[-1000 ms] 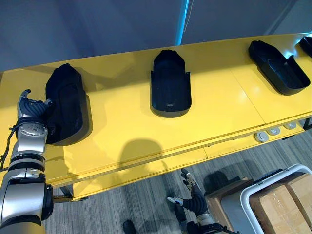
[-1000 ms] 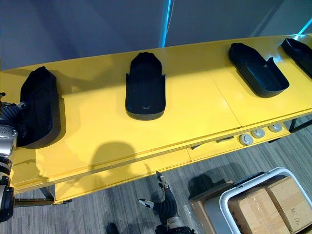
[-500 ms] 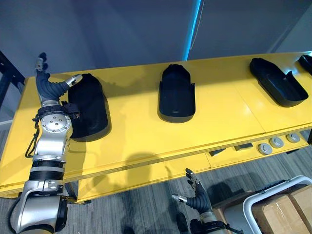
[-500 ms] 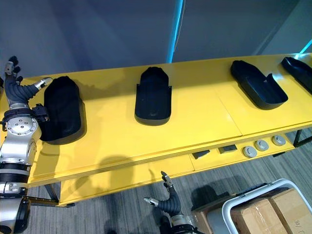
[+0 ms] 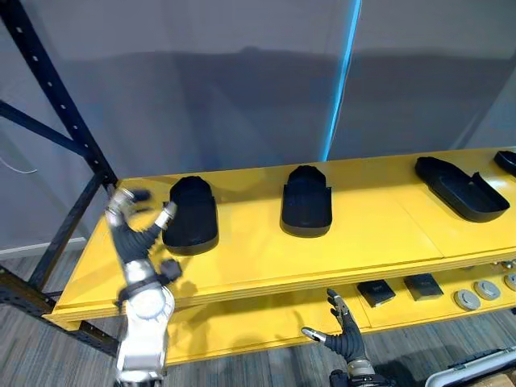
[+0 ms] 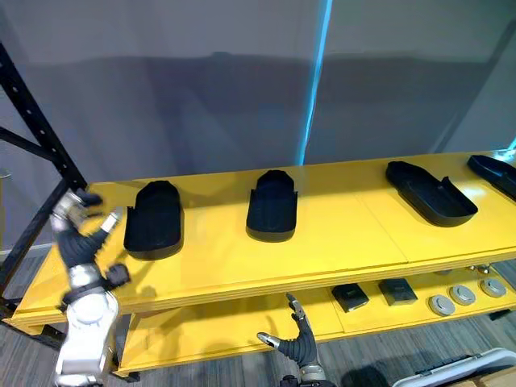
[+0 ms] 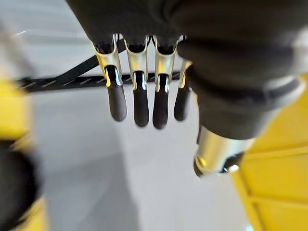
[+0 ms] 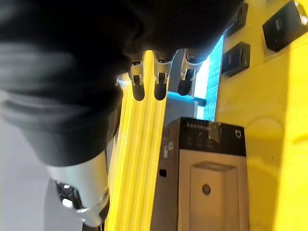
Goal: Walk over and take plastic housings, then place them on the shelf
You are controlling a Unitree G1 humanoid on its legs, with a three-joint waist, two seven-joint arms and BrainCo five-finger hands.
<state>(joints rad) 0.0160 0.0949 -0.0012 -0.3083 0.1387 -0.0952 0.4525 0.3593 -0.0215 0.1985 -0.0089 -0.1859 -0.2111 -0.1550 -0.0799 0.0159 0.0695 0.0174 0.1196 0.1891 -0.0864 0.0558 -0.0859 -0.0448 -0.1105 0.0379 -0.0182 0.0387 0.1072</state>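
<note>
1. Black rack upright (image 5: 56, 89): far left, carries the yellow shelf (image 5: 250, 251).

2. My left hand (image 5: 135, 235): raised over the shelf's left end, fingers (image 7: 140, 98) partly curled, thumb apart, holding nothing. It is just beside the leftmost housing, not touching. Judged reason: this piece is set down, so the hand hangs free of it.

3. Leftmost housing (image 5: 191, 216): black plastic, flat on the shelf. Long axis runs front to back; narrower rounded end points to the wall, broad end to me. Which face is up I cannot tell.

4. Middle housing (image 5: 306, 201): well apart from item 3, same lie, long axis front to back, rounded end to the wall. The gaps probably leave room for a hand beside each piece.

5. My right hand (image 5: 343, 337): low, below the shelf's front edge, fingers loosely apart, empty. Judged idle, kept down out of the way.

6. Small black blocks (image 5: 375, 292): two on the lower tier (image 5: 234, 318), side by side.

7. Slanted housing (image 5: 461, 188): on the shelf's right part, long axis turned from back-left to front-right, hollow side up.

8. Grey discs (image 5: 466, 299): lower tier, near the right edge.

9. Edge housing (image 6: 493, 172): farthest right, partly cut off; its heading is unclear.
</note>
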